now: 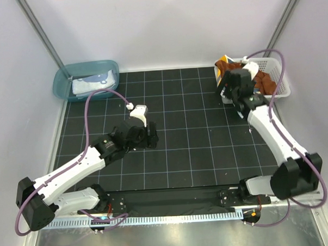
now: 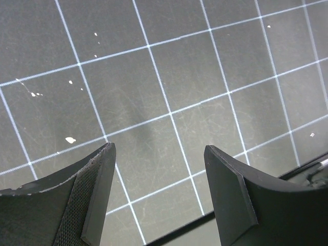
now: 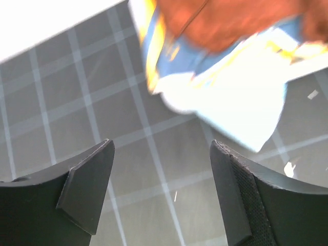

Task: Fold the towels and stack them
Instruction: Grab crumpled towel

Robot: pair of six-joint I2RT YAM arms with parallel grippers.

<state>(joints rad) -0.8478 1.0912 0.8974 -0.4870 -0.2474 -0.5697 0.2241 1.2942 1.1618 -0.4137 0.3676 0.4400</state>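
- The teal tub sits at the far left corner of the black grid mat. A pale blue and white towel lies inside it.
- The white lattice basket sits at the far right corner. A rust-brown towel is bunched inside it, and a blue towel with a yellow-orange border hangs at its left end.
- The left gripper is the nearer tool. It hangs over the bare middle-left of the mat, well apart from both containers.
- Its jaws stand apart with nothing between them; they touch no cloth.
- The right gripper is farther off, reaching to the left end of the basket, just beside the hanging blue towel.
- Its jaws are also spread wide and hold nothing. The overhead view does not show whether a finger brushes the cloth.
- The left wrist view shows the left gripper with only grid lines and white specks of the mat in the gap. No towel appears there.
- The right wrist view shows the right gripper with open mat between its fingers. Beyond the tips the towels are blurred: rust-brown cloth on top, and blue cloth with the yellow-orange border under it.
- Only the overhead view shows the tub and its towel; neither wrist camera sees them.
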